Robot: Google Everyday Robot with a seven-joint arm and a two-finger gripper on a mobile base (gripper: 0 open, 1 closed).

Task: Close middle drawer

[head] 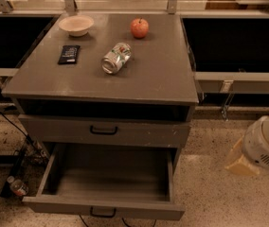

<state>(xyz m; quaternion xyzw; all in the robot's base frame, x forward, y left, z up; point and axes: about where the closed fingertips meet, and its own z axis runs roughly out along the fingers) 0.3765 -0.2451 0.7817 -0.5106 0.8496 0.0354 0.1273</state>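
The middle drawer is the wide grey drawer low on the cabinet. It stands pulled far out, and its flat floor is bare. Its low front panel faces the bottom edge of the view, with a small black bar handle. Above it, a taller grey drawer front with a black handle is shut. A white rounded part of my arm with a beige piece sits at the right, over the floor and apart from the cabinet. The gripper itself is in view.
On the cabinet top lie a beige bowl, a red apple, a tipped soda can and a small black packet. A bottle and cables lie on the speckled floor at the left.
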